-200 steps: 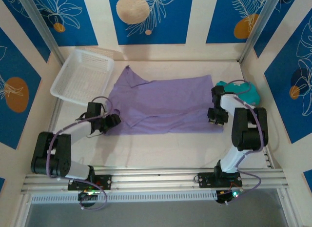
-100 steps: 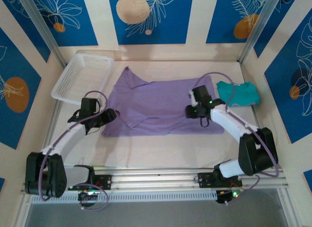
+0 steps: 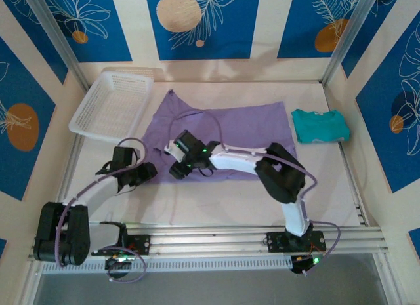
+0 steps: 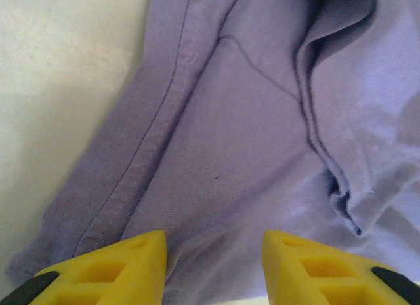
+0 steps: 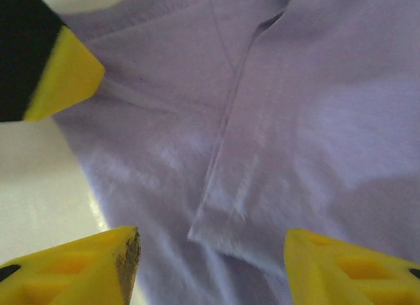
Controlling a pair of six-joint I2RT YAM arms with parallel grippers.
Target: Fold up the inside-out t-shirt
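Lavender cloth of the inside-out t-shirt (image 3: 243, 124) lies beneath both your tools. Your left gripper (image 4: 213, 259) and right gripper (image 5: 210, 249) are partly open over its near left corner.

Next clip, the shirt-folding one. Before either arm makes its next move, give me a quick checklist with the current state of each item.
1. Left gripper open: ok, its fingers stand apart over the t-shirt, near its edge.
2. Right gripper open: ok, its fingers stand apart above the fabric.
3. Fabric caught by either gripper: cannot tell whether the fingers touch it.
4. T-shirt lying flat: not ok, a raised fold runs across it in the left wrist view.
5. Room between the two arms: not ok, both grippers crowd the t-shirt's near left corner.
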